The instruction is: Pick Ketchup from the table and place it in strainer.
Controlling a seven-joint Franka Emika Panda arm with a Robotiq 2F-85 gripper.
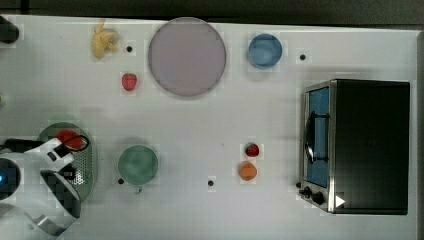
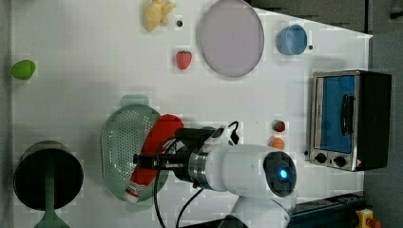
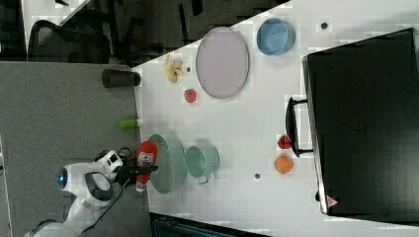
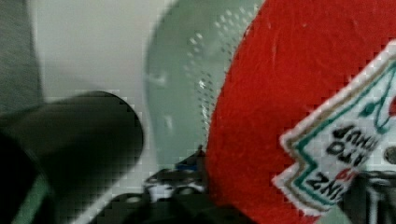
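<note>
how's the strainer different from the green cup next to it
The strainer is oval, perforated and larger; the cup is round, solid-walled and smaller. The ketchup is being let go above the strainer; the cup looks empty. The cup has a small handle; the strainer has one at each end. Both are pale green and stand on the table.

A white bench (image 1: 210, 125) spreads under even, soft light with faint shadows. In the right view, grey floor (image 3: 64, 123) lies beside it, and what may be a dark office chair (image 3: 64, 42) stands at the right view's upper left, against dim surroundings.
</note>
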